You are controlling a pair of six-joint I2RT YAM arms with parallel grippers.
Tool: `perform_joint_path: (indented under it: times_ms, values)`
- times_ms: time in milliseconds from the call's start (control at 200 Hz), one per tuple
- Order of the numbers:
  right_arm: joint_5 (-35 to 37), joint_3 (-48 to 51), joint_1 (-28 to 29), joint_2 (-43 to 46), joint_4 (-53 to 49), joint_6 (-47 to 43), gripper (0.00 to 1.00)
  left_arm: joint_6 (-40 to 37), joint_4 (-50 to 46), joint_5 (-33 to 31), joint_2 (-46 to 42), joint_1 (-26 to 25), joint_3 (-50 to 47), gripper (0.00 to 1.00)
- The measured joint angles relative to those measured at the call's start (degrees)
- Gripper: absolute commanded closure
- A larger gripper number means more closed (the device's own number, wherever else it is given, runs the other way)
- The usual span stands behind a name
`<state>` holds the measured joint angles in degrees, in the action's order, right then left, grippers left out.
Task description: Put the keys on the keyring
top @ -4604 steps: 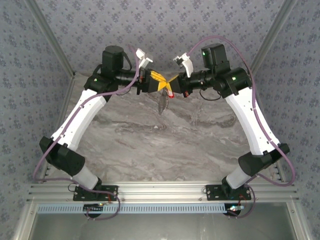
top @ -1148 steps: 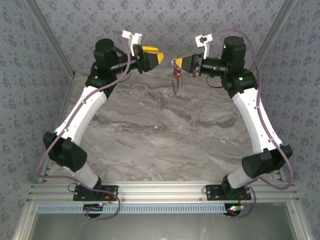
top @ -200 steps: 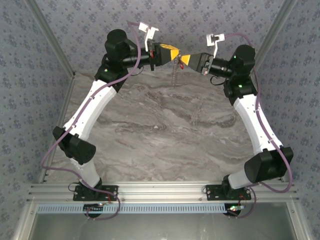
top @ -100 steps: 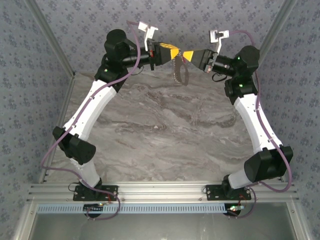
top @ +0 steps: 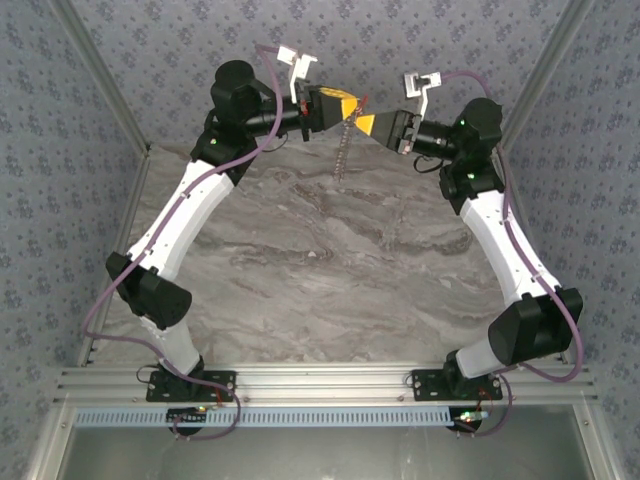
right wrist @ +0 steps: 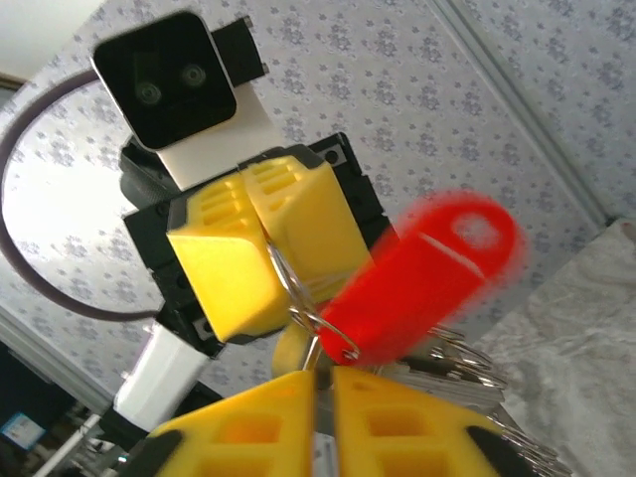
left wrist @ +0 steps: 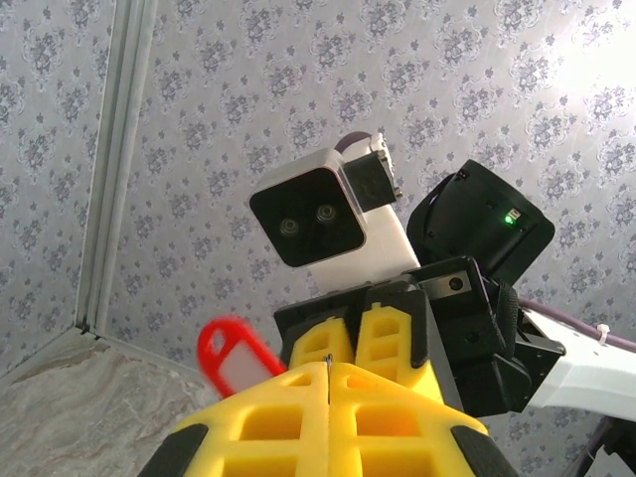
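Marble tabletop (top: 300,260), patterned walls (top: 400,40) | left gripper (right wrist: 262,237) clamped on keyring (right wrist: 298,298) | right gripper (right wrist: 323,378) near-closed, hold unclear | red key (right wrist: 427,268) blurred

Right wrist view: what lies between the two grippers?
In that view, the keyring bridges left gripper and right gripper, red key on it.

left fingers (top: 336,103): yellow, squeezed flat together
right fingers (top: 366,122): almost together, just a thin slit, tips right beside the left ones
left arm (top: 185,210): reaching way up and forward, wrist bent in toward the right fingers
right arm (top: 505,245): pretty much the mirror image
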<state>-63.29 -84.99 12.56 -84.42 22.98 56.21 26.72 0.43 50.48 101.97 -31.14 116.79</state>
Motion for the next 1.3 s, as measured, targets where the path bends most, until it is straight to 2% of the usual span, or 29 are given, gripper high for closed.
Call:
perform_joint_path:
  times_ms: [310,560,984,1299]
  values:
    - [0.4,1.6,-6.1,3.0,-2.6,-1.5,0.55,1.0,1.6,0.0,0.0,0.0,0.0,1.0]
    - [1.1,0.9,-5.6,3.5,-0.8,-0.2,0.45,2.0,2.9,0.3,-0.1,0.0,0.0,1.0]
    - [2.8,-1.9,-1.6,1.1,-0.2,-0.3,0.41,3.2,3.4,0.7,-0.3,0.0,0.0,1.0]
    - [4.1,-3.2,0.8,0.9,-5.8,-5.7,0.41,3.2,4.0,0.7,-0.6,0.0,0.0,1.0]
